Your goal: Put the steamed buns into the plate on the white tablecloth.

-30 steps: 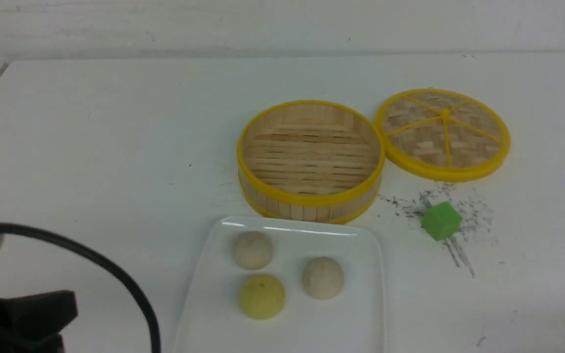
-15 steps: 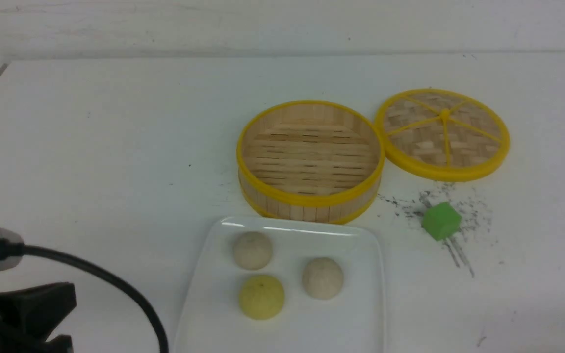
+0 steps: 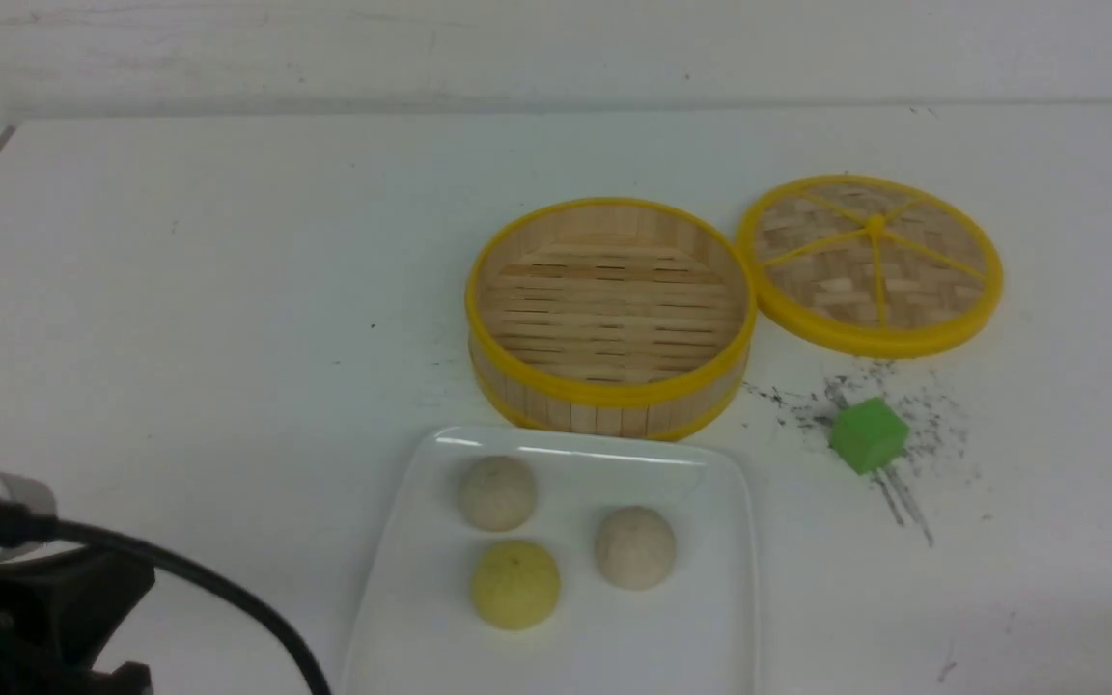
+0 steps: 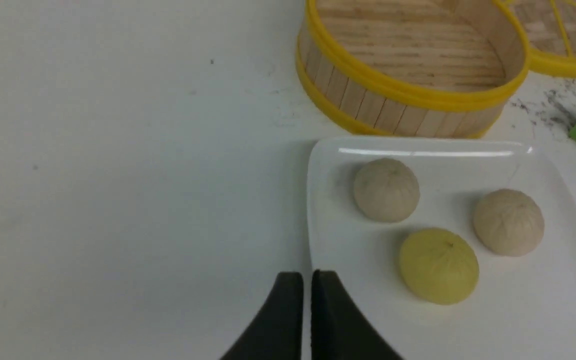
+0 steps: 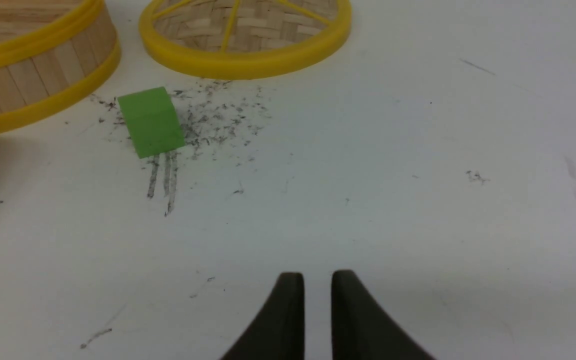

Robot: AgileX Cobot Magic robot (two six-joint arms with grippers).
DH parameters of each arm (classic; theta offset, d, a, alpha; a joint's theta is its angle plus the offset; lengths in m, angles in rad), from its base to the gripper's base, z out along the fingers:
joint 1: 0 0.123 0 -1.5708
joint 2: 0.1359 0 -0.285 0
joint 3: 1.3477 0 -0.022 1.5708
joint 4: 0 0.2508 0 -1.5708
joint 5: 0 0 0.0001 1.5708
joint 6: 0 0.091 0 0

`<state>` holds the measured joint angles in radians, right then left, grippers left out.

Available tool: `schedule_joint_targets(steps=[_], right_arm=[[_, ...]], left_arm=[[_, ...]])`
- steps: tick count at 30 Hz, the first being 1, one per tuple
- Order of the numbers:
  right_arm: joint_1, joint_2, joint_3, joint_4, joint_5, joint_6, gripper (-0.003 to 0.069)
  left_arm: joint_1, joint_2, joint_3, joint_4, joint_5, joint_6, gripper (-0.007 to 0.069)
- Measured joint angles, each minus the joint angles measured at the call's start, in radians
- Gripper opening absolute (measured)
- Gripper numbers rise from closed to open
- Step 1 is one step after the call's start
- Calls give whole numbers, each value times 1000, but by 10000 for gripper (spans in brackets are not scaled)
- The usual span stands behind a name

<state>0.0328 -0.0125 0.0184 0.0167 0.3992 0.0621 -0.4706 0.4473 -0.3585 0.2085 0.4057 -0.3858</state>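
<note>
Two pale steamed buns (image 3: 497,492) (image 3: 635,547) lie on the glossy white plate (image 3: 710,618), with a yellower bun (image 3: 515,583) beside them. The plate rests on the white tablecloth (image 3: 228,290). In the left wrist view the same buns (image 4: 386,190) (image 4: 508,222) sit beyond my left gripper (image 4: 307,276), which is shut and empty over bare cloth left of the plate. My right gripper (image 5: 317,276) hovers above bare cloth, its jaws a narrow gap apart, holding nothing. It does not show in the front view.
An empty bamboo steamer (image 3: 611,386) stands just behind the plate, its woven lid (image 3: 871,263) flat to the right. A green cube (image 3: 868,435) lies among black scuff marks right of the plate. My left arm and its cable (image 3: 15,598) fill the front view's lower left corner.
My left arm has turned a little in the front view's bottom left corner. The buns, plate, steamer, lid and cube have not moved.
</note>
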Motion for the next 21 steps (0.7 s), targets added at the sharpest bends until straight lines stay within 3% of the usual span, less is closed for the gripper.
schedule_joint_targets(steps=[7,13,21], right_arm=[[0,0,0,0,0,0,118],[0,0,0,0,0,0,125],[0,0,0,0,0,0,136]], left_arm=[[217,-193,218,-55,-215,141,66],[408,-390,369,-63,-167,222,72],[463,-458,386,-90,-72,227,76]])
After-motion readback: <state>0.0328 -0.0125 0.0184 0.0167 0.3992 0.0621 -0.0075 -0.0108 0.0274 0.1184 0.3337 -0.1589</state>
